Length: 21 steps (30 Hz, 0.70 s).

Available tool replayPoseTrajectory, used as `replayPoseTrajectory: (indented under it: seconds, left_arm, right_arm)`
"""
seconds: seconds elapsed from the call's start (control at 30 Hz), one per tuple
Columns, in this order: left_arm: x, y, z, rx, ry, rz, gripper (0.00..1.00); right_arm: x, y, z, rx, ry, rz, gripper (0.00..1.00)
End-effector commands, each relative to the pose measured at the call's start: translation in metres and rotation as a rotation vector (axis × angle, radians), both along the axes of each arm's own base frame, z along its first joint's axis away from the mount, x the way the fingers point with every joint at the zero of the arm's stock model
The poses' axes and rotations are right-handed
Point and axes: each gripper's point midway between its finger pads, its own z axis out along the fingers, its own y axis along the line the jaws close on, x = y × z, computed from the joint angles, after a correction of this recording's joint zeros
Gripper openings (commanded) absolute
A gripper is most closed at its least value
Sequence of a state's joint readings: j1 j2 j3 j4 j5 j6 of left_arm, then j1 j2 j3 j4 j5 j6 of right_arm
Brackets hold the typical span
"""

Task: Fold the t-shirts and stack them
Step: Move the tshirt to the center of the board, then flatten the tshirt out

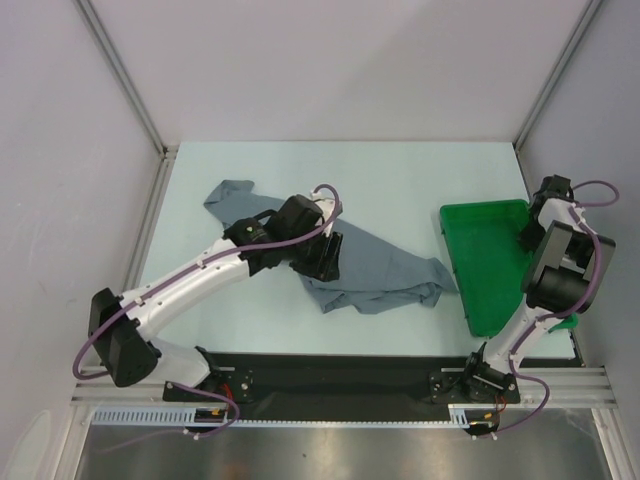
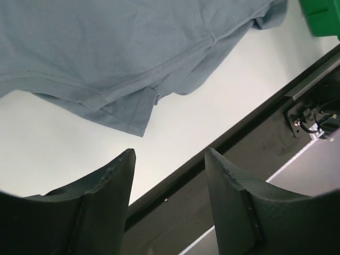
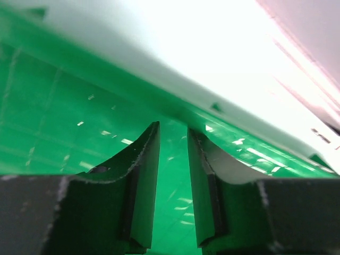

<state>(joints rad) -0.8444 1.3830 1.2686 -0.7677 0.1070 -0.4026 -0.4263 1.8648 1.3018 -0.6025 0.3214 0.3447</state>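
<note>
T-shirt (image 1: 385, 272): slate blue-grey soft cloth, rumpled, unfolded, mid-table, stretched from 10 to 4 o'clock.
Left gripper (image 2: 170, 155): by shirt's hem, fingers spread wide, pinching nothing.
Tray (image 1: 480, 260): green glossy plastic, rectangular, at 3 o'clock, just beside shirt.
Right gripper (image 3: 172, 133): low over tray floor, fingers narrowly parted, gripping nothing.
Table (image 1: 400, 180): pale, smooth.
</note>
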Motion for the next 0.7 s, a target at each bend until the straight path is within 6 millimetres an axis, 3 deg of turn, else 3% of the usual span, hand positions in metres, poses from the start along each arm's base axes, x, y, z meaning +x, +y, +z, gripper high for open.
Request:
replayPoseTrajectory:
  seconds: [0.0, 0.27, 0.33, 0.43, 0.47, 0.5, 0.6, 0.67]
  left_arm:
    - [0.011, 0.002, -0.017, 0.067, -0.045, -0.010, 0.58]
    - [0.023, 0.000, -0.052, 0.154, -0.004, 0.027, 0.54]
    - [0.024, -0.001, -0.064, 0.181, 0.017, 0.020, 0.55]
    - [0.026, -0.003, -0.073, 0.206, 0.023, 0.002, 0.58]
    - [0.027, -0.004, -0.075, 0.210, 0.020, -0.006, 0.58]
    - [0.032, -0.002, -0.077, 0.231, 0.007, 0.006, 0.59]
    - [0.034, -0.002, -0.092, 0.275, 0.020, -0.005, 0.64]
    - [0.033, -0.002, -0.105, 0.296, 0.031, -0.016, 0.67]
  right_arm:
    - [0.001, -0.021, 0.009, -0.084, 0.013, -0.021, 0.33]
    - [-0.006, -0.033, 0.018, -0.146, 0.049, -0.046, 0.37]
    - [0.000, -0.025, 0.021, -0.114, 0.027, -0.026, 0.41]
    - [0.015, 0.012, 0.041, -0.091, -0.023, 0.067, 0.47]
    - [0.017, 0.025, 0.059, -0.115, -0.059, 0.097, 0.49]
    - [0.024, 0.047, 0.066, -0.116, -0.078, 0.158, 0.52]
    - [0.031, 0.088, 0.096, -0.089, -0.147, 0.250, 0.65]
    - [0.029, 0.118, 0.106, 0.000, -0.171, 0.325, 0.74]
